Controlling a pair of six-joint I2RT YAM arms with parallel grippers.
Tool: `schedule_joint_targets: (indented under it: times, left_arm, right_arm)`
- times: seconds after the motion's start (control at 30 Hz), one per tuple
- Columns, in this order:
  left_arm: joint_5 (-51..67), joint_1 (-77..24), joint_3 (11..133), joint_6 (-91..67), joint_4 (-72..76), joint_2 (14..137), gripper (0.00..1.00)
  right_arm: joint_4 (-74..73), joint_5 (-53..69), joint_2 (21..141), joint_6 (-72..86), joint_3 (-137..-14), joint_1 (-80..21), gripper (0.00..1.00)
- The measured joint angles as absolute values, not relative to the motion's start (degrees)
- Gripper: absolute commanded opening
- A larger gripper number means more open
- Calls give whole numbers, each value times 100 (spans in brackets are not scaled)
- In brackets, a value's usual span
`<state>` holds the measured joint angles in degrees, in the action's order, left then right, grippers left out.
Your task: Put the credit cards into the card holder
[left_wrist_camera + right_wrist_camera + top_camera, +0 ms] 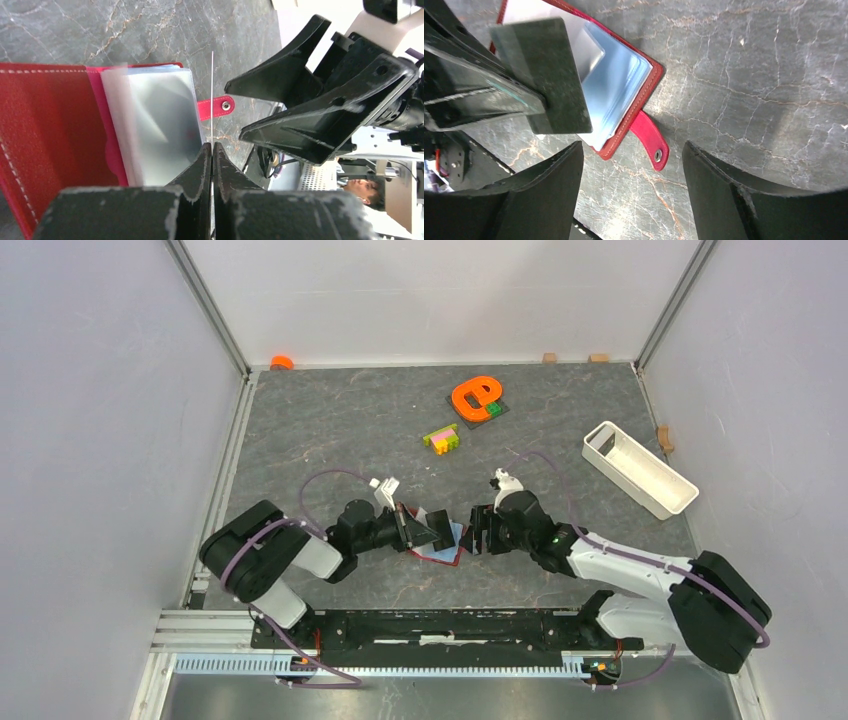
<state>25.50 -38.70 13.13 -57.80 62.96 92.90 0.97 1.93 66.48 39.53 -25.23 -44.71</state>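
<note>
The card holder (443, 552) lies open on the table, red with pale blue sleeves (616, 85) and a red snap tab (216, 106). My left gripper (212, 146) is shut on one credit card (544, 75), which looks dark and glossy in the right wrist view and is only a thin edge-on line (212, 90) in the left wrist view. The card hovers over the holder's open sleeves (160, 120). My right gripper (632, 150) stands open just right of the holder, above the snap tab (651, 145), with nothing between its fingers (478, 535).
A white oblong tray (640, 468) stands at the right. An orange letter-shaped piece on a dark plate (475, 397) and multicoloured bricks (441, 438) lie behind the grippers. A small orange object (282, 362) sits at the back left corner.
</note>
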Motion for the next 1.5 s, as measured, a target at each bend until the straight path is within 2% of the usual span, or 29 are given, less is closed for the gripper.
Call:
schedule_joint_targets:
  times: [0.13,0.23,0.37,0.6,0.8,1.03,1.23,1.5]
  left_arm:
    - [2477,-3870,1529,-5494,5516,8982,2]
    - [2408,-3870,1660,-5275,4866,8783,2]
    - [2368,-3870,1824,-4947,3953,8392,2]
    - [2379,-3876,2206,-4480,2523,7561,2]
    - [2593,-3918,2707,-4348,1302,7116,2]
    - [2462,-4460,3533,-4307,331,6934,2]
    - [2088,-4873,4040,-4296,-141,7498,2]
    - [1581,-4921,4163,-4248,-762,7933,2]
  right_arm:
    - [-54,51,6893,3957,-2596,-4589,70]
    - [-126,-32,7028,3962,-2615,-4613,60]
    - [-139,-145,7065,3959,-2615,-4613,33]
    - [-139,-263,7203,3957,-2617,-4613,0]
    - [-438,-379,7168,3861,-2873,-4613,0]
    - [-856,-534,6687,3686,-3183,-4613,0]
    - [-1133,-617,6565,3649,-3192,-4613,0]
    - [-1288,-674,6383,3651,-3192,-4613,0]
